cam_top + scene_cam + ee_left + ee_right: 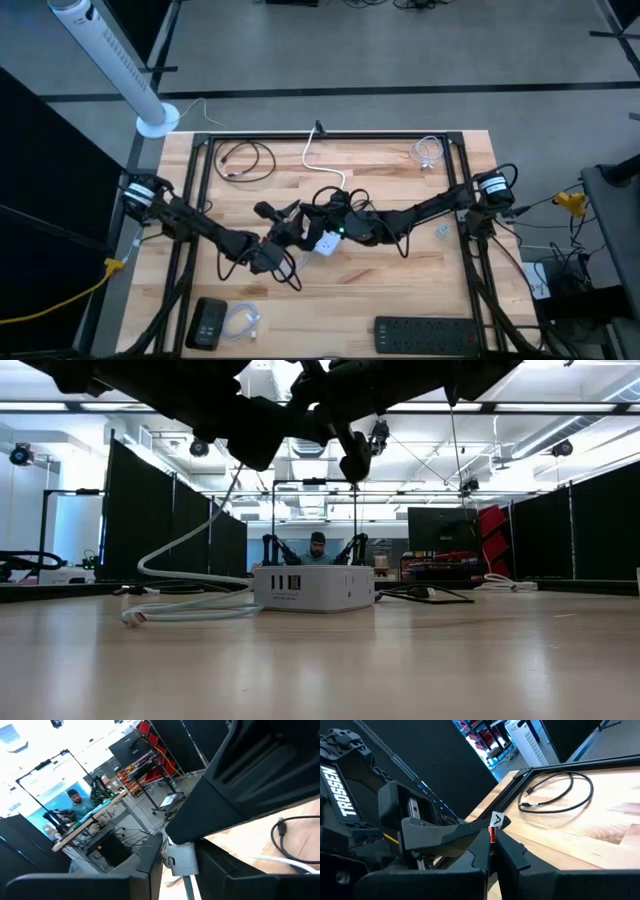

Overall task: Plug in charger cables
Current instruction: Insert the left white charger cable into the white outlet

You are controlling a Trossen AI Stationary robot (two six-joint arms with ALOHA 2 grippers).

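Both arms meet over the middle of the wooden table, above the square white socket cube, whose thick white cord loops away across the tabletop. The right gripper is closed, with no plug between its fingertips. The left gripper is beside it, with a small pale plug between its fingers; whether the fingers actually clamp it cannot be told.

The other charger cables lie apart on the table: a black coiled cable near the far left corner, a translucent coiled cable near the far right corner, and a white coiled cable at the near edge beside a small black box. A long black power strip lies at the near right edge. A person sits in the room beyond the table.
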